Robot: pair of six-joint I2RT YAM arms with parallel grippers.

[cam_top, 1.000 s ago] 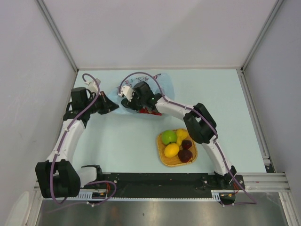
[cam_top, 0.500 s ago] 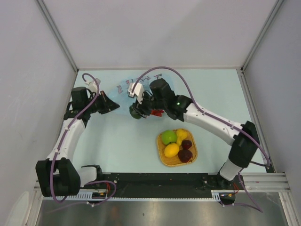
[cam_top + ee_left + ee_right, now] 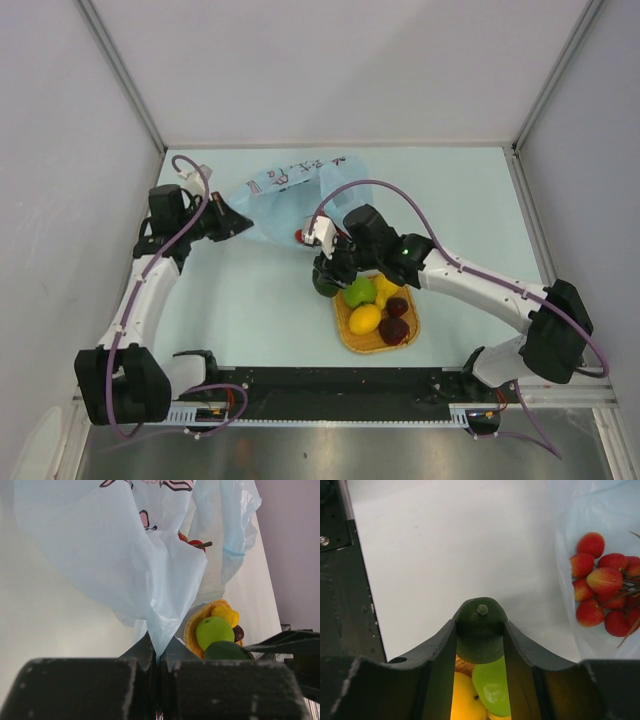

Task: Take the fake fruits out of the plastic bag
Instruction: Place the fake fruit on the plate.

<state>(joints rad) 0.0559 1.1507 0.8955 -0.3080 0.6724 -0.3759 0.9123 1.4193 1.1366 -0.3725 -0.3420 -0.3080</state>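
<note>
Counting the fake fruits gives five in the orange woven tray point(image 3: 349, 338): one round green fruit point(image 3: 360, 291), one yellow lemon point(image 3: 365, 319), one yellow pear-like fruit point(image 3: 387, 287), one small dark red fruit point(image 3: 398, 306) and one larger dark red fruit point(image 3: 394, 330). A sixth, the dark green oval fruit point(image 3: 480, 642), sits clamped between the jaws of the right gripper point(image 3: 480, 622), just above the tray's left edge. Its skin is matte with a small stem nub.

One bunch of red lychees point(image 3: 602, 587) lies inside the plastic bag point(image 3: 290, 195); they overlap too much to count.

The left gripper point(image 3: 159, 652) has its jaws pressed together on a fold of the bag, which is thin, crinkled, translucent light blue with a pink-and-dark print.
</note>
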